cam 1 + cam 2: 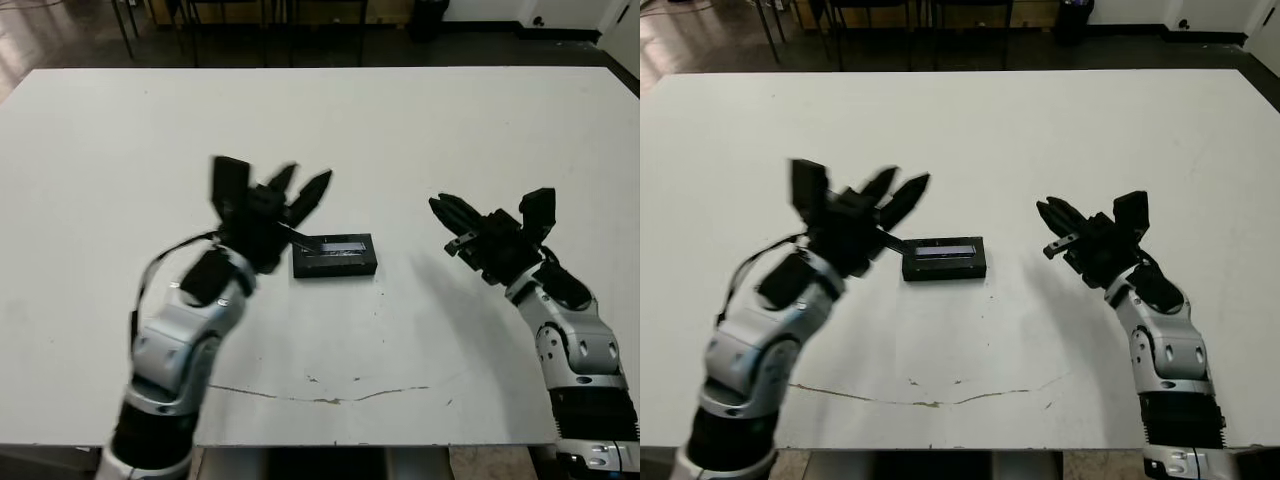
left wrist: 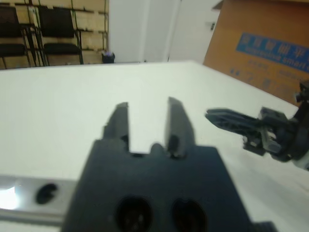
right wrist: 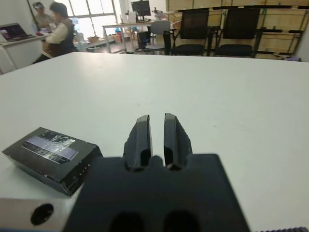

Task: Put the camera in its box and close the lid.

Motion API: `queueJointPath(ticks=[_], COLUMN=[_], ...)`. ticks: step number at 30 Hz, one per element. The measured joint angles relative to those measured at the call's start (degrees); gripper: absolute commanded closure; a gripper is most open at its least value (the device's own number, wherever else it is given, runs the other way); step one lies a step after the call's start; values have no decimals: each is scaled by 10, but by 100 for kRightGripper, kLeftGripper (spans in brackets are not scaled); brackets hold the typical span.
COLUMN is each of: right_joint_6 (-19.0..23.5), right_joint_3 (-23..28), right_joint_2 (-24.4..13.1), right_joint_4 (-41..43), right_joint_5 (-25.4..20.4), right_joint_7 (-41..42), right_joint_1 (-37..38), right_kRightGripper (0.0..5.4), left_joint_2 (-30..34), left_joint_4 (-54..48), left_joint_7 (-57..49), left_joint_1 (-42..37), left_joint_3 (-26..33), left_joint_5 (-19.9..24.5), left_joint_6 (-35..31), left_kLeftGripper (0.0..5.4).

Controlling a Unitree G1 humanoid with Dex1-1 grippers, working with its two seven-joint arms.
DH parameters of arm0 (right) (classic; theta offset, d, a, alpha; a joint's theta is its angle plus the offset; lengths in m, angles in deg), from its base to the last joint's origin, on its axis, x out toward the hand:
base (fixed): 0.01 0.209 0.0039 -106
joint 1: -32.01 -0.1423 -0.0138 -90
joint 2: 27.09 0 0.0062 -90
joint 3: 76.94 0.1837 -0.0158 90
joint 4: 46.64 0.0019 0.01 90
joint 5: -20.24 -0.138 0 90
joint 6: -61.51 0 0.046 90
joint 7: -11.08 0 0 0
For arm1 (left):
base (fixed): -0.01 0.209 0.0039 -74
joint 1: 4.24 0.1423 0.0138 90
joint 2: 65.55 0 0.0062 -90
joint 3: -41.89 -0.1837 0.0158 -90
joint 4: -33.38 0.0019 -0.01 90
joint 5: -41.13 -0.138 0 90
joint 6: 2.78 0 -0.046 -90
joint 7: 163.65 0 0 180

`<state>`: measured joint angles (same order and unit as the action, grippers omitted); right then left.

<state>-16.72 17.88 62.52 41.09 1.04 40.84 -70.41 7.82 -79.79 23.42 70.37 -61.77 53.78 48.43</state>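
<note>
- Left eye view: the box lies on the white desk, roughly mid-desk, with the lid flat on top of it, its pale grey stripe facing up. The camera itself cannot be seen.
- The left claw is raised above the desk just beside the box's left end, its dark fingers fanned apart and empty; in the left wrist view a clear gap shows between the two fingers.
- The right claw hangs well apart from the box on its right side, also off the desk. In the right wrist view its fingers stand close together with only a thin slit between them, pinching nothing.
- Open room: bare desk lies on every side of the box, widest toward the far edge and the far corners. The box sits well clear of every desk edge.
- A thin ragged crack or mark runs across the desk surface near the front edge, between the two arms.
- Beyond the far edge stand dark chairs; a seated person shows at another desk in the right wrist view.
- Writing: a brown cardboard carton in the left wrist view bears a blue printed label, too blurred to read.
</note>
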Motion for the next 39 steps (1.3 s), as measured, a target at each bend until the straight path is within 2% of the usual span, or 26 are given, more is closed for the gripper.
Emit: queueJointPath(ticks=[5, 9, 14, 20, 23, 28, 31, 34, 37, 39], right_joint_6=[6, 7, 17, 23, 26, 26, 22, -2, -27, -64], right_joint_3=[-5, -8, -9, -8, -8, -8, -7, -7, -12, -21], right_joint_2=[1, 2, 5, 4, 4, 3, 3, 4, 7, 9], right_joint_4=[23, 28, 31, 31, 31, 46, 56, 68, 79, 84], right_joint_5=[2, 1, -4, -10, -11, -1, 10, 23, 48, 90], right_joint_7=[-13, -14, -13, -8, -6, -16, -26, -39, -62, -90], right_joint_1=[8, 12, 14, 14, 14, 15, 15, 18, 19, 20], right_kRightGripper=[540, 540, 540, 540, 540, 540, 540, 540, 540, 540], left_joint_2=[-9, -24, -16, 1, 3, -8, -8, -1, 68, 118], left_joint_4=[56, 100, 99, 97, 83, 31, -2, -16, 10, 53], left_joint_7=[-8, -12, -7, 5, 9, 20, 23, 23, 29, 22], left_joint_1=[2, 11, -1, -1, 7, 51, 60, 58, 49, 44], left_joint_3=[-48, -54, -59, -78, -74, -17, 31, 80, 84, 92], left_joint_5=[-24, -26, -35, -47, -43, 1, 17, 16, -67, -127], left_joint_6=[-37, -77, -109, -110, -114, -114, -63, 24, 174, 282], left_kLeftGripper=[538, 538, 538, 538, 538, 538, 538, 538, 538, 538])
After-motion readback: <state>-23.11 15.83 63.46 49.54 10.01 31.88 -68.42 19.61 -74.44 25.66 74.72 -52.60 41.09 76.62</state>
